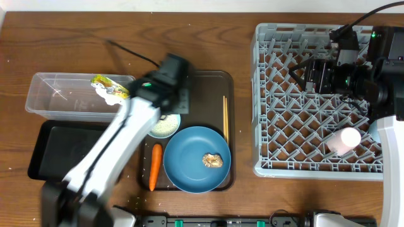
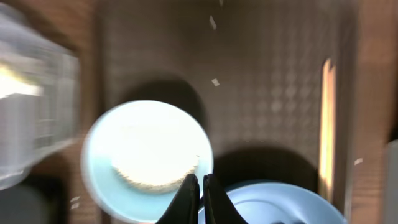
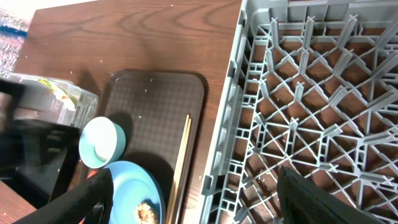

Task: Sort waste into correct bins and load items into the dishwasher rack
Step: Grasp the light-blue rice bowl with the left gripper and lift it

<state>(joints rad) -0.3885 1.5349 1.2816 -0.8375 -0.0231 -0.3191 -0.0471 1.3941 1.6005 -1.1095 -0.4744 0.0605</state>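
Note:
The blue plate (image 1: 189, 170) holds a brown food lump (image 1: 213, 160) on the brown serving tray (image 1: 208, 82). A small pale bowl (image 1: 165, 125) with white rice sits beside it, the carrot (image 1: 154, 166) lies to the left, and the chopsticks (image 1: 225, 116) to the right. My left gripper (image 2: 199, 180) is shut and empty, above the gap between the bowl (image 2: 146, 158) and the plate (image 2: 280, 199). My right gripper (image 3: 199, 193) is open and empty over the left part of the grey dishwasher rack (image 1: 315, 101). A pink cup (image 1: 346, 139) lies in the rack. The light blue cup is partly hidden by my right arm.
The clear tub (image 1: 63, 94) at the left holds a yellow-green packet and a white wrapper (image 1: 110, 88). The black tray (image 1: 57, 151) lies in front of it. My left arm crosses over the black tray toward the serving tray.

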